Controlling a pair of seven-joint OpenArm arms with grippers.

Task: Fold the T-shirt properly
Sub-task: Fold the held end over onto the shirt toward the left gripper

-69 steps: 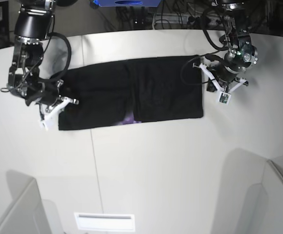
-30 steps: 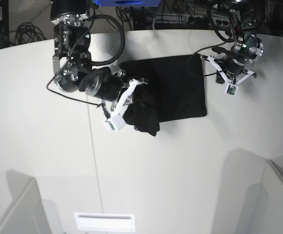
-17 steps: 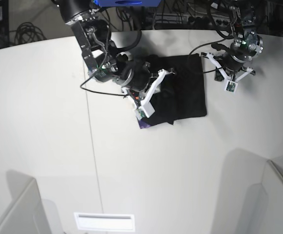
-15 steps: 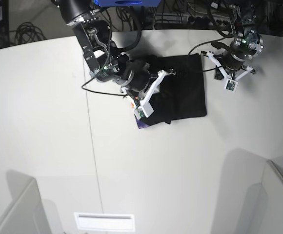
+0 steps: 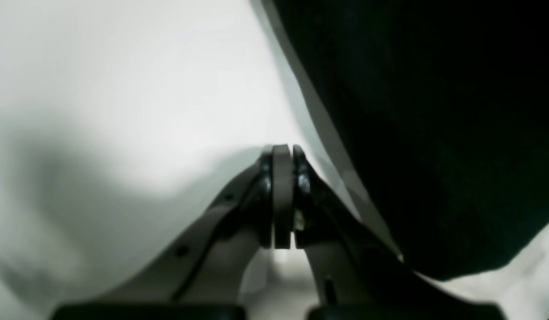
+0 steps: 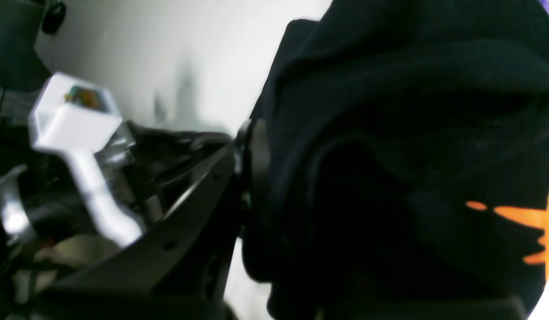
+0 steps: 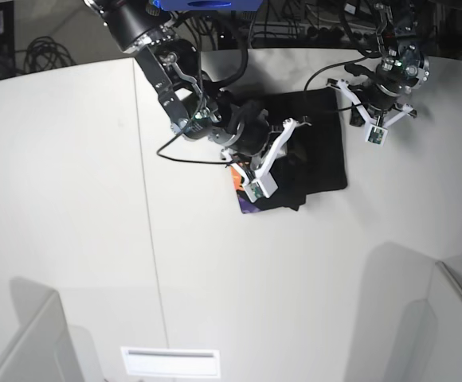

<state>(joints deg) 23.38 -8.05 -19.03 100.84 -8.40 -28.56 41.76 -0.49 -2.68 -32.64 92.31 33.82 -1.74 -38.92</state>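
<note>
The black T-shirt (image 7: 319, 147) lies bunched on the white table, its left part pulled over the right part. A bit of purple and orange print (image 7: 244, 204) shows at its lower left corner. My right gripper (image 7: 283, 163) is over the bundle, shut on a thick fold of black cloth (image 6: 390, 133), with orange print (image 6: 519, 218) below it. My left gripper (image 7: 364, 107) hangs just off the shirt's upper right edge. In the left wrist view its fingers (image 5: 282, 195) are pressed together and empty, over bare table, with the shirt's edge (image 5: 434, 133) to their right.
The white table (image 7: 95, 199) has a seam (image 7: 150, 239) running front to back. Cables and dark equipment (image 7: 295, 24) lie beyond its far edge. Grey partitions stand at the front left (image 7: 24, 342) and front right (image 7: 422, 318). A white plate (image 7: 170, 362) sits at the front.
My right arm has swept from the shirt's left end to the right, dragging that half over the right half. The bundle has shifted right. My left gripper rose slightly and stays shut.
</note>
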